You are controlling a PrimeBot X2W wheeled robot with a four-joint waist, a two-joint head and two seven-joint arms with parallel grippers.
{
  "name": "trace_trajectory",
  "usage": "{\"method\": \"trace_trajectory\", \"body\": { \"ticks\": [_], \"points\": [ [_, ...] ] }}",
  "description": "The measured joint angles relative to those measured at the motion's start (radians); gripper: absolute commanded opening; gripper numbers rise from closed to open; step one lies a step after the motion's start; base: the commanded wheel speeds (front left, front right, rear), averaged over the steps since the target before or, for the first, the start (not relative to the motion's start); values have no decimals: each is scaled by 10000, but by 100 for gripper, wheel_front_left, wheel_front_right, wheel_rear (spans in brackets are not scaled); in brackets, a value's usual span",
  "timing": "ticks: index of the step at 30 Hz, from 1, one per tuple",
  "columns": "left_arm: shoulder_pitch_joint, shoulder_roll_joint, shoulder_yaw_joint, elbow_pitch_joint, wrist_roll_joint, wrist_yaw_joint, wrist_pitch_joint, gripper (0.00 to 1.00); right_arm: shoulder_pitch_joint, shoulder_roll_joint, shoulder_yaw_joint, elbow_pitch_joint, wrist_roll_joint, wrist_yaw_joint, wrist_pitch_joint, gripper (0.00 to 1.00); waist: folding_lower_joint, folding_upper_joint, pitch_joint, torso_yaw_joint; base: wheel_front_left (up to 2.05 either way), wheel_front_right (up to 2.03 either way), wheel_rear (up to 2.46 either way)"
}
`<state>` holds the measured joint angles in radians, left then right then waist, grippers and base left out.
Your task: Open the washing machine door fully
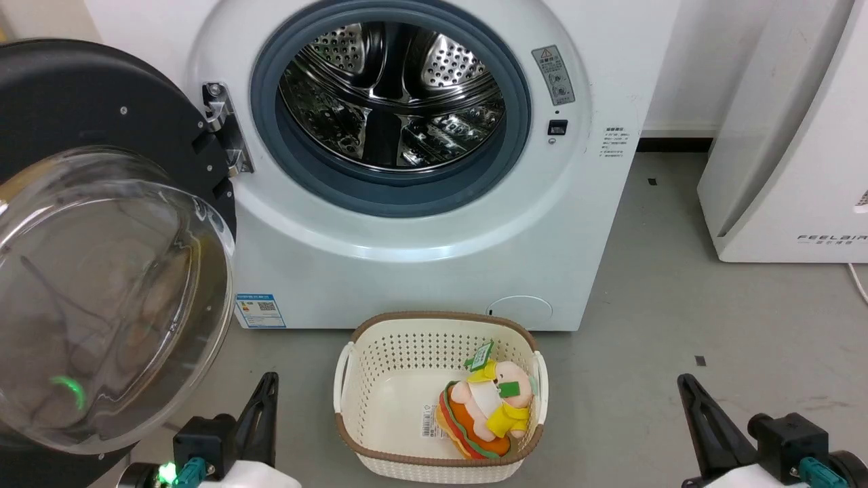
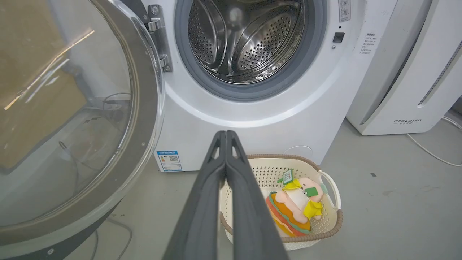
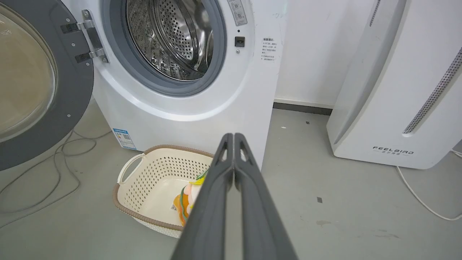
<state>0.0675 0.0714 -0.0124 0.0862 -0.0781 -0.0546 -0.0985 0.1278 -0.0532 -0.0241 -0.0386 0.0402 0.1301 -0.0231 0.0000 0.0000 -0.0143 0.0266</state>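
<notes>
Nearest to the robot, the left pincer (image 2: 225,134) is fully closed, its two dark fingers pressed together along their length, and it holds nothing. The right pincer (image 3: 234,136) is in the same state, closed and empty. Both hang low over the grey floor (image 1: 678,305), apart from the door, probably because no push or pull is needed now.

Between them, a cream perforated basket (image 1: 352,400) stands on the floor just in front of the machine. A plush toy (image 1: 485,407) lies in its right part, I think ready for loading.

The washing machine door (image 1: 81,102) stands wide open on the robot's left. Its matte inner face and its glass bowl (image 1: 108,291) are turned towards the head camera. It hangs on the metal hinge (image 1: 220,129) at the left of the opening, so the way is free.

Behind, the washing machine (image 1: 420,271) shows its steel drum (image 1: 393,95) uncovered. In my judgement the task is finished or nearly so. A white FEELBIRD appliance (image 1: 780,169) stands further right.
</notes>
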Motion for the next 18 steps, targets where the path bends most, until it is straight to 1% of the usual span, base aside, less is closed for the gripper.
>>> {"method": "trace_trajectory", "body": {
  "ticks": [18],
  "points": [
    [-110,-25,15,-199,192,121,201,0,-335,0,50,71,-77,0,38,0,0,0,35,-65,0,0,0]
  ]
}}
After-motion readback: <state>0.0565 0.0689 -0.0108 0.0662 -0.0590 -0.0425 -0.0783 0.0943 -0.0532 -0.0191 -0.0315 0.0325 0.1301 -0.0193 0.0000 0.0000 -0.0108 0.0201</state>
